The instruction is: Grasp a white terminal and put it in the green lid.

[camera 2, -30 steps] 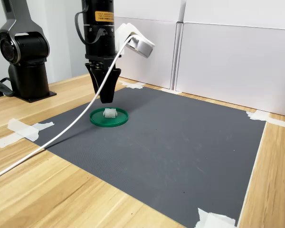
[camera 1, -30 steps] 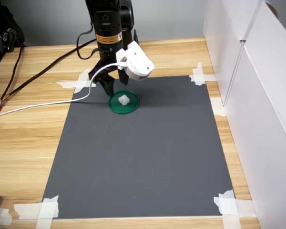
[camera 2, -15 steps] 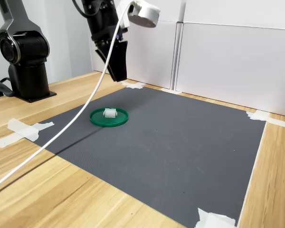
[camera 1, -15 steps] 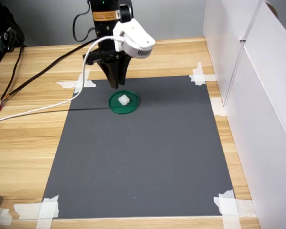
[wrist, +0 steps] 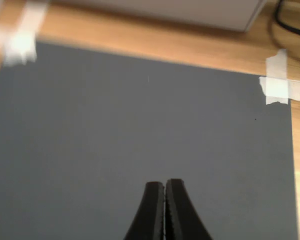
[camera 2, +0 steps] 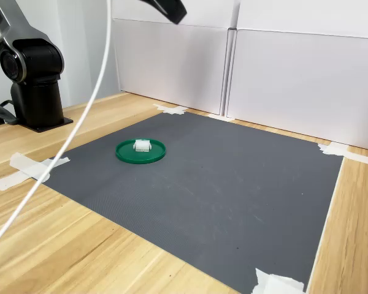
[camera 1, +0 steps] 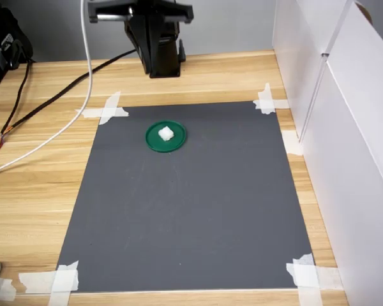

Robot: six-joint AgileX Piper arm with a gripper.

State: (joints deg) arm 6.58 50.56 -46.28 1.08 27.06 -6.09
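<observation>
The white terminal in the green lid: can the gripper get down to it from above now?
Probably yes. The white terminal lies uncovered in the green lid, nothing over it, and the gripper is raised clear, jaws closed, so it must open first.

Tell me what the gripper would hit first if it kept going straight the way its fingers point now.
Most likely bare dark mat. In the wrist view the gripper, jaws together and holding nothing, aims at empty mat. The green lid and white terminal are outside that view. Depth is unclear.
</observation>
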